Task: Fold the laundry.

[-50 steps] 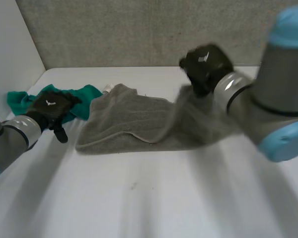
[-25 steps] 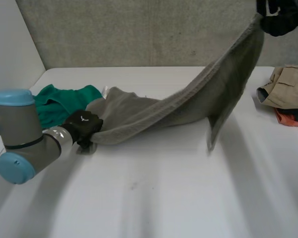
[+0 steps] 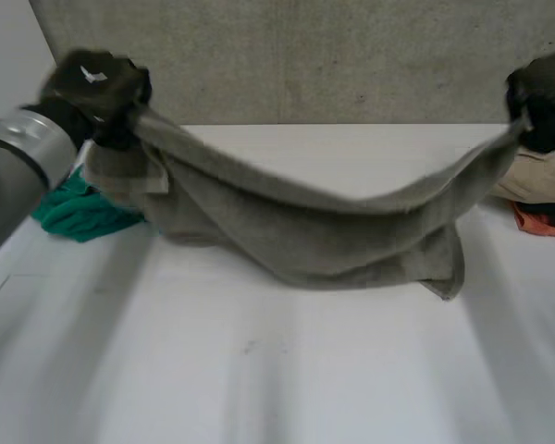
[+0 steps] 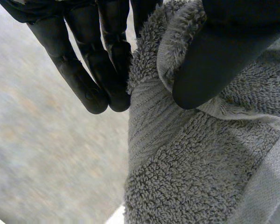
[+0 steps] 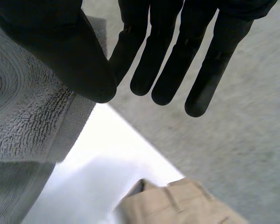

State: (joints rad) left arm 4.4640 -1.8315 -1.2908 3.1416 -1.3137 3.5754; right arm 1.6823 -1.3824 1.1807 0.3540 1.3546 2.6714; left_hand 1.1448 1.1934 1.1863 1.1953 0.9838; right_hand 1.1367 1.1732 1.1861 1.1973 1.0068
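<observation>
A grey towel (image 3: 305,231) hangs stretched between my two raised hands, its middle sagging onto the white table (image 3: 277,370). My left hand (image 3: 97,88) pinches the towel's left end; in the left wrist view the thumb (image 4: 214,60) presses the grey towel (image 4: 191,168) against the fingers (image 4: 107,70). My right hand (image 3: 546,97) holds the right end high; in the right wrist view the towel (image 5: 28,107) lies beside its thumb.
A teal cloth (image 3: 79,213) lies on the table below my left hand. A beige garment (image 3: 536,180) sits on an orange one (image 3: 541,222) at the right edge; the beige garment (image 5: 186,205) also lies under my right hand. A grey wall (image 3: 305,55) backs the table.
My left hand closed on the towel's left end and lifted it up off the table. My right hand swung right with its end and rose a little.
</observation>
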